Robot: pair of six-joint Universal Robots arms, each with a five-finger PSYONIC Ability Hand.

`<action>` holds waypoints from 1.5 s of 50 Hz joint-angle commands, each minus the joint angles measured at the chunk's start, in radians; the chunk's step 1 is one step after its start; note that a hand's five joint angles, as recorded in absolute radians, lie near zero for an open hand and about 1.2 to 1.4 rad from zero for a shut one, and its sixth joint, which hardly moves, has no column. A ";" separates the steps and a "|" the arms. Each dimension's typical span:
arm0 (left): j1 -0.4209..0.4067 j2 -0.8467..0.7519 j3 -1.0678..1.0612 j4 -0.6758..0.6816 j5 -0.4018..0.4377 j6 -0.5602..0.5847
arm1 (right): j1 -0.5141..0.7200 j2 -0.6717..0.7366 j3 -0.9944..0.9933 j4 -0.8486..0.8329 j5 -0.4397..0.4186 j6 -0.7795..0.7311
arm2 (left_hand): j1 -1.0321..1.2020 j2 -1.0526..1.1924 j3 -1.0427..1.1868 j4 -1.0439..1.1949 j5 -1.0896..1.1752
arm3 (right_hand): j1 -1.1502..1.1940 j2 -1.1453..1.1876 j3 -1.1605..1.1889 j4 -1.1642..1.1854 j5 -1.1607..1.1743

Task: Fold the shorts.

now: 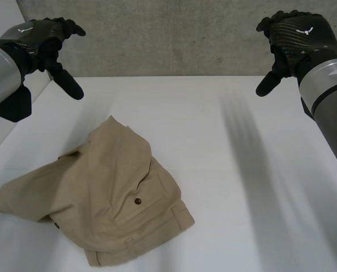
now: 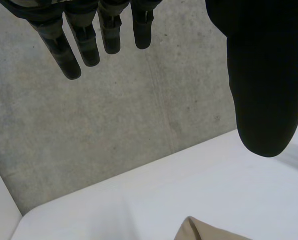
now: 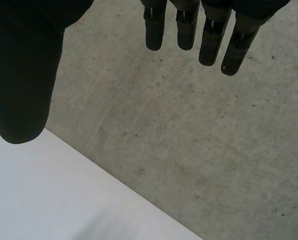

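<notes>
L hand is up over the far-left corner of the table, close to the concrete wall. From its wrist cam I see the fingers straight and spread, thumb well apart from them, nothing held. R hand mirrors it at the far right, also raised off the table. Its fingers are extended and relaxed, thumb out wide, empty too.

Shorts are tan, lying crumpled on the near-left part of the table. They sit nearer to me than the L hand and well apart from both hands, no contact. Waistband runs along the near-right side of the heap. A back pocket w/ dark button faces up. One leg is splayed out toward the left edge. L wrist cam catches one tan corner of the cloth on the table, well clear of the fingertips.
</notes>
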 commanded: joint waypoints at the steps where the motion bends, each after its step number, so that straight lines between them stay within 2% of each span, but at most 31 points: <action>1: 0.000 0.040 -0.016 -0.005 -0.001 0.002 | -0.014 -0.010 -0.008 0.024 0.000 -0.003 | 0.006 -0.008 -0.022 -0.010 -0.018 | -0.030 -0.048 -0.037 -0.063 -0.073; 11: -0.010 0.050 -0.036 -0.003 0.000 0.003 | -0.014 -0.010 -0.008 0.024 -0.001 -0.003 | 0.000 -0.014 -0.028 -0.016 -0.024 | -0.030 -0.048 -0.037 -0.063 -0.073; 16: -0.010 0.049 -0.039 0.005 0.002 0.014 | -0.010 -0.010 -0.005 0.027 -0.029 -0.020 | 0.017 0.004 -0.010 0.002 -0.007 | -0.030 -0.048 -0.037 -0.063 -0.073; 20: -0.010 0.040 -0.051 0.012 0.000 0.019 | -0.015 0.001 0.000 0.056 -0.087 -0.059 | 0.017 0.004 -0.010 0.002 -0.006 | -0.030 -0.048 -0.037 -0.063 -0.073; 21: -0.012 0.037 -0.053 0.014 0.000 0.020 | -0.015 0.012 0.006 0.086 -0.125 -0.090 | 0.017 0.004 -0.010 0.002 -0.006 | -0.030 -0.048 -0.037 -0.063 -0.073; 25: -0.013 0.021 -0.074 0.035 0.000 0.068 | -0.004 0.073 0.007 0.204 -0.214 -0.150 | 0.017 0.004 -0.010 0.002 -0.006 | -0.030 -0.048 -0.037 -0.063 -0.073; 28: -0.018 0.000 -0.106 0.052 0.002 0.147 | -0.001 0.121 0.006 0.318 -0.262 -0.165 | 0.017 0.004 -0.010 0.002 -0.006 | -0.030 -0.048 -0.037 -0.063 -0.073; 34: -0.064 -0.034 -0.161 0.072 -0.003 0.325 | 0.019 0.213 0.017 0.403 -0.296 -0.148 | 0.000 -0.014 -0.028 -0.016 -0.024 | 0.027 0.009 0.020 -0.006 -0.016; 39: -0.082 -0.042 -0.157 0.104 -0.007 0.365 | 0.095 0.262 0.069 0.302 -0.296 -0.067 | 0.003 -0.011 -0.025 -0.013 -0.021 | 0.053 0.035 0.047 0.020 0.011; 44: -0.076 -0.039 -0.154 0.133 -0.009 0.364 | 0.153 0.294 0.179 0.108 -0.297 0.005 | 0.000 -0.014 -0.028 -0.016 -0.024 | 0.212 0.194 0.205 0.179 0.169; 51: -0.072 -0.037 -0.155 0.153 -0.011 0.352 | 0.258 0.309 0.300 -0.033 -0.293 -0.003 | 0.000 -0.014 -0.028 -0.016 -0.024 | 0.270 0.252 0.264 0.238 0.228; 60: -0.072 -0.045 -0.157 0.153 -0.011 0.344 | 0.315 0.377 0.331 -0.127 -0.279 -0.007 | -0.003 -0.017 -0.031 -0.019 -0.027 | 0.376 0.358 0.369 0.343 0.334; 62: -0.072 -0.046 -0.157 0.153 -0.011 0.344 | 0.321 0.394 0.326 -0.144 -0.277 -0.007 | -0.003 -0.017 -0.031 -0.019 -0.027 | 0.449 0.431 0.443 0.416 0.407; 64: -0.075 -0.048 -0.160 0.153 -0.011 0.344 | 0.325 0.402 0.326 -0.165 -0.274 -0.007 | -0.003 -0.017 -0.031 -0.019 -0.027 | 0.654 0.636 0.647 0.621 0.611; 65: -0.075 -0.049 -0.160 0.155 -0.012 0.344 | 0.325 0.406 0.328 -0.197 -0.265 -0.007 | -0.003 -0.017 -0.031 -0.019 -0.027 | 1.030 1.012 1.023 0.997 0.988; 66: -0.076 -0.049 -0.160 0.155 -0.012 0.344 | 0.325 0.406 0.328 -0.217 -0.257 -0.007 | -0.003 -0.017 -0.031 -0.019 -0.027 | 1.190 1.172 1.183 1.157 1.147; 70: -0.078 -0.048 -0.163 0.169 -0.012 0.344 | 0.315 0.395 0.320 -0.308 -0.176 -0.015 | -0.006 -0.020 -0.034 -0.022 -0.030 | 1.191 1.173 1.185 1.159 1.149; 75: -0.076 -0.042 -0.165 0.179 -0.012 0.344 | 0.296 0.351 0.279 -0.320 -0.070 -0.075 | -0.006 -0.020 -0.034 -0.022 -0.030 | 1.191 1.173 1.185 1.159 1.149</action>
